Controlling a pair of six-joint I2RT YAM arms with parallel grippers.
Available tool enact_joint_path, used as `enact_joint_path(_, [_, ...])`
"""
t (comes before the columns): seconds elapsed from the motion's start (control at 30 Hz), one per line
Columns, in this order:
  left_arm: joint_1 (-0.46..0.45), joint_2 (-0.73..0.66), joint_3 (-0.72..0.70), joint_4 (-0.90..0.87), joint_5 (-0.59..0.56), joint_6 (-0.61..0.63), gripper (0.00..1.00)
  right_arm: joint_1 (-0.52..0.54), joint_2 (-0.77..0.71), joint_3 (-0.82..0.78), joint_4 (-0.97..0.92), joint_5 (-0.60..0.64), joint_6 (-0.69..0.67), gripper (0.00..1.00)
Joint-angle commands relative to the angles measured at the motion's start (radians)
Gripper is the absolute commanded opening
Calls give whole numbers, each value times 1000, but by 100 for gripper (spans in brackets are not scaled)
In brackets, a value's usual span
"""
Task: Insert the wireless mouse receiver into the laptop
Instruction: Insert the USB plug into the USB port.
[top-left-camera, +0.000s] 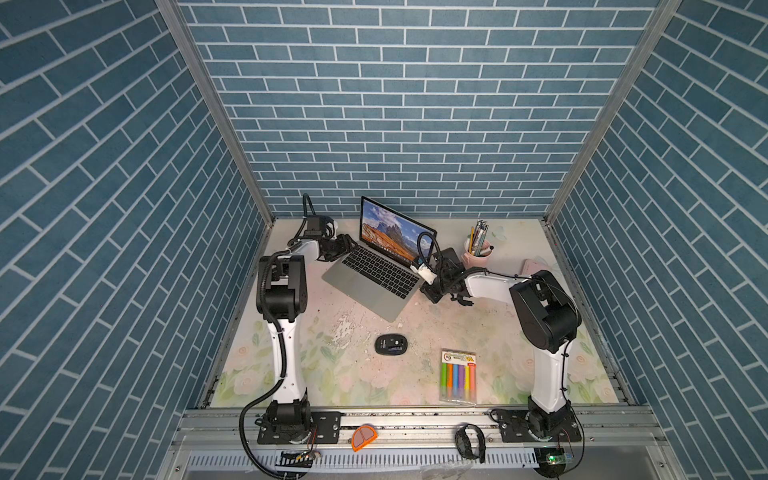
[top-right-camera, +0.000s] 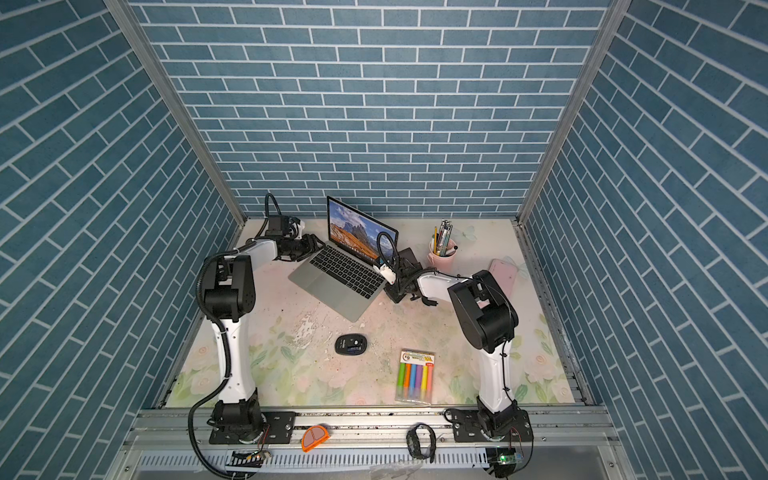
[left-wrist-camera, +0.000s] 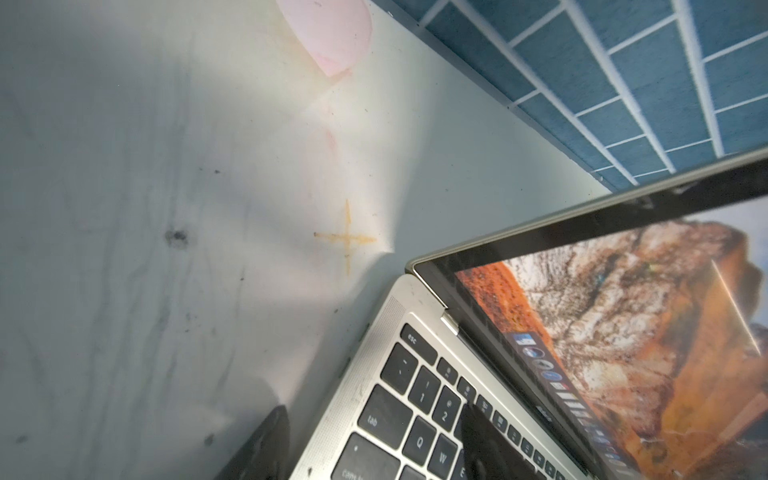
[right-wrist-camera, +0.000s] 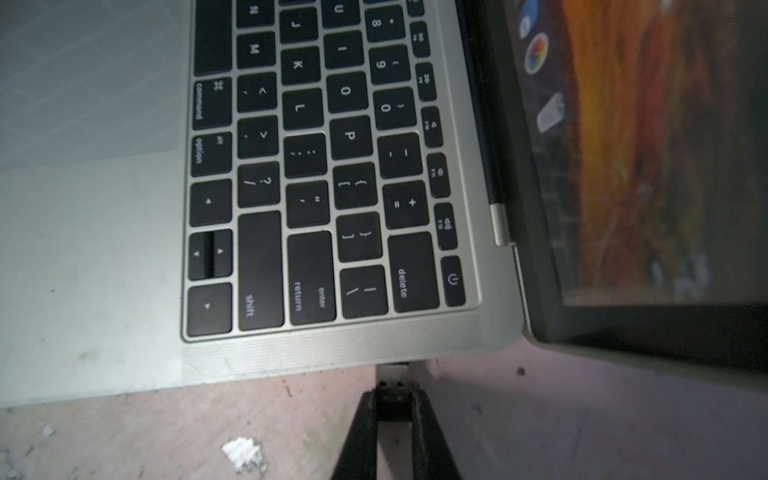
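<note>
The laptop (top-left-camera: 376, 270) sits open on the worktop (top-left-camera: 332, 361), with orange mountains on its screen. The right jaws are pinching the wireless mouse receiver (right-wrist-camera: 392, 384), a tiny dark stub with a shiny metal end. One dark finger (right-wrist-camera: 361, 432) sits on each side of it. The metal end touches the laptop's right side edge, close to the back corner and the delete key. I cannot tell how far in it goes. The left jaws are spread apart at the laptop's other back corner, by the esc key. One finger (left-wrist-camera: 478, 436) is over the keys, and the other finger (left-wrist-camera: 262, 449) is just beside the laptop. I cannot tell if they press on the laptop. The black mouse (top-left-camera: 390, 345) lies on the worktop in front of the laptop, well apart from it. A pack of coloured markers (top-left-camera: 458, 376) lies in front of the laptop too, more to its right. A pink cup of pens (top-left-camera: 478, 253) stands to the right of the laptop's screen.
</note>
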Motion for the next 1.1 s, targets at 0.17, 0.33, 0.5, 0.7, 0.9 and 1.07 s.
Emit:
enact_joint_path(0.17, [-1, 76, 85, -141, 44, 60, 65, 2, 39, 40, -50, -26, -17, 11])
enact_joint_path(0.33, [-4, 95, 103, -159, 65, 72, 65, 2, 47, 54, -65, -43, -17, 11])
enact_joint_path(0.5, [-5, 111, 118, -172, 72, 76, 65, 4, 53, 63, -80, -61, -20, 11])
enact_joint_path(0.7, [-5, 114, 128, -192, 71, 87, 65, 4, 44, 61, -104, -39, -36, 10])
enact_joint_path(0.9, [-5, 113, 134, -208, 71, 91, 65, 4, 41, 62, -113, -5, -39, 10])
enact_joint_path(1.07, [-5, 113, 138, -220, 71, 97, 65, 4, 53, 90, -154, 0, -43, 10])
